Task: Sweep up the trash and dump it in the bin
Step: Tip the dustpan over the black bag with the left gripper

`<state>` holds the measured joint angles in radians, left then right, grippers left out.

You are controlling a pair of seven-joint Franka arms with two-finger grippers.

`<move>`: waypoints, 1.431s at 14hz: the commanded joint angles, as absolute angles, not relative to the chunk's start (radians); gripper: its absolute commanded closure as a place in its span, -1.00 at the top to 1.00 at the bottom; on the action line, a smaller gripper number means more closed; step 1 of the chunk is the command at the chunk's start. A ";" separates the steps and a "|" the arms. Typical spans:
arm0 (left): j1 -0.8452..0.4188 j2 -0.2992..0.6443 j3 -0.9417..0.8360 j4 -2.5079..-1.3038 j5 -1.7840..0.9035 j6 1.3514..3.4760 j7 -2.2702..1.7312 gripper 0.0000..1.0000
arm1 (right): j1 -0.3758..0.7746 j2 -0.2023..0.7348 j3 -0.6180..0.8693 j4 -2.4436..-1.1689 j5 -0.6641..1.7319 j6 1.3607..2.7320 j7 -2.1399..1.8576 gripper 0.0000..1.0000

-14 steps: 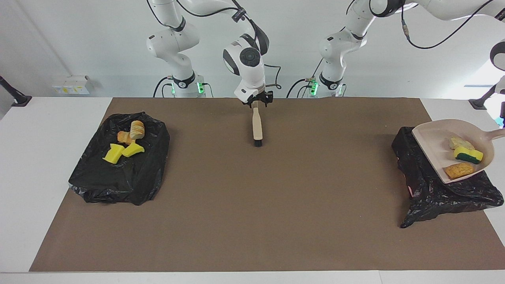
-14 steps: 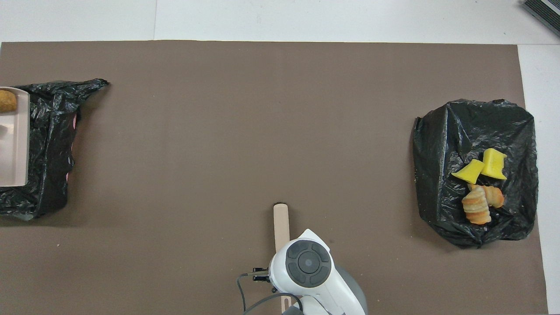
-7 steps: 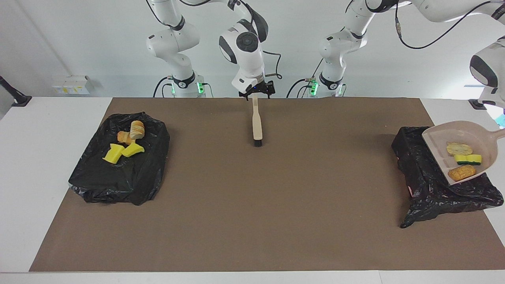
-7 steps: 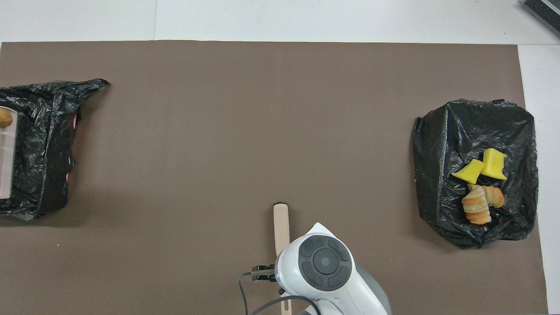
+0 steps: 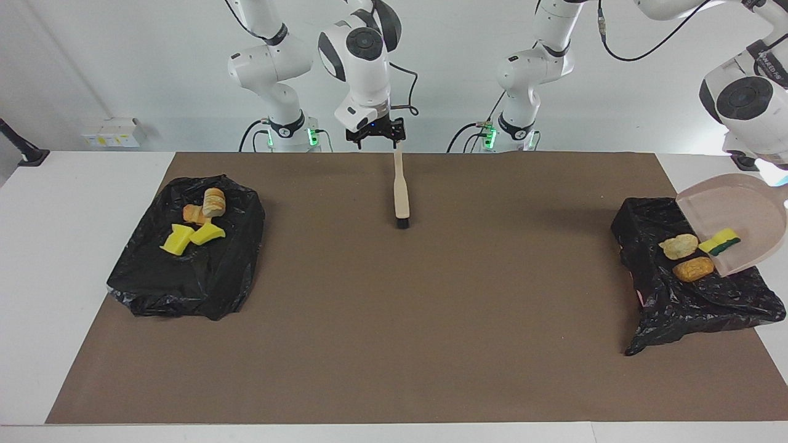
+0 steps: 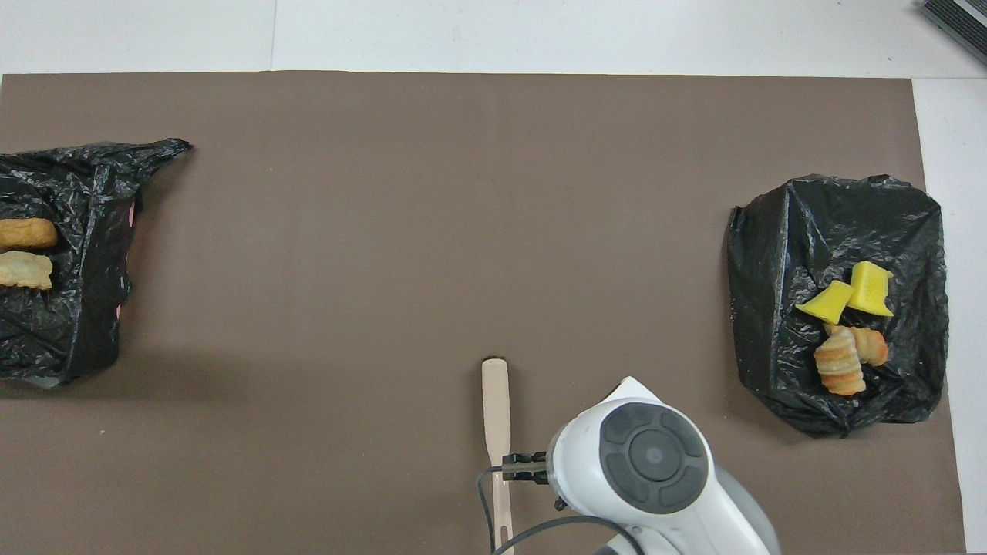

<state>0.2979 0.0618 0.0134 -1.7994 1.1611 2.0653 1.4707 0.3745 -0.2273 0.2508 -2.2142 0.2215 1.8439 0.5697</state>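
My left gripper is cut off at the facing view's edge, and the beige dustpan (image 5: 735,221) hangs from it, tipped steeply over the black-bagged bin (image 5: 689,301) at the left arm's end. Two bread-like lumps of trash (image 5: 678,246) (image 5: 693,269) lie on that bag, seen also from overhead (image 6: 27,233). A green-backed yellow sponge (image 5: 720,241) sits at the pan's lip. The beige brush (image 5: 401,191) lies on the mat. My right gripper (image 5: 375,132) hangs open and empty above the end of the brush's handle.
A second black-bagged bin (image 5: 184,277) at the right arm's end holds two yellow sponge wedges (image 5: 191,237) and two bread lumps (image 5: 208,206). A brown mat (image 5: 394,320) covers the table between the bins.
The right gripper opened, left the brush on the mat, rose and drifted toward its own base. The left arm tipped the dustpan steeper, and two bread lumps slid out onto the bag.
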 commanded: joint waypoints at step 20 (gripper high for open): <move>0.149 -0.031 -0.110 -1.769 0.815 1.757 1.413 -1.00 | 0.094 -0.068 -0.103 -1.651 -0.018 1.648 0.064 1.00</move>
